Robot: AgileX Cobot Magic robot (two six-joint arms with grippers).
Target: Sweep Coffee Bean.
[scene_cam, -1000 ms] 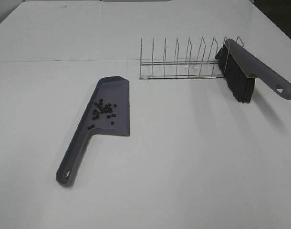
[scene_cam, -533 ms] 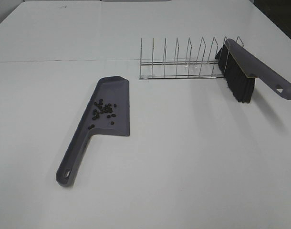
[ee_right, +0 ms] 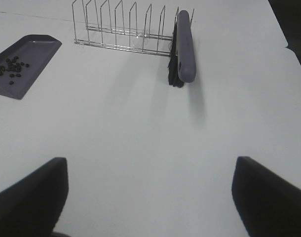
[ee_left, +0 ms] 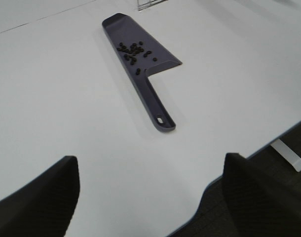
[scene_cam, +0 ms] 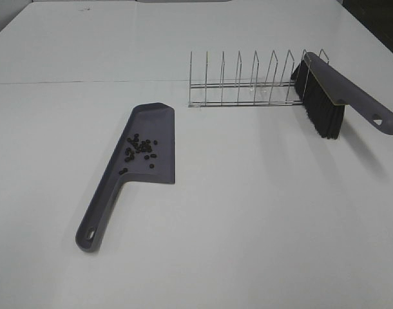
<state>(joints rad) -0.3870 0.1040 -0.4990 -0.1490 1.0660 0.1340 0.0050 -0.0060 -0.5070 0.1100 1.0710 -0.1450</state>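
Observation:
Several dark coffee beans (scene_cam: 140, 149) lie in a cluster inside the grey dustpan (scene_cam: 159, 125), which rests flat on the white table with its handle (scene_cam: 96, 222) toward the front. The beans (ee_left: 134, 51) and dustpan (ee_left: 155, 101) also show in the left wrist view, the beans (ee_right: 11, 67) in the right wrist view too. The grey brush (scene_cam: 351, 96) with black bristles (scene_cam: 320, 106) leans in the wire rack's right end. My left gripper (ee_left: 150, 197) and right gripper (ee_right: 150, 195) are open and empty, back near the table's front edge, far from both tools.
A wire plate rack (scene_cam: 245, 82) stands at the back, right of the dustpan; it also shows in the right wrist view (ee_right: 121, 27). The table's front edge (ee_left: 249, 158) and a dark floor show in the left wrist view.

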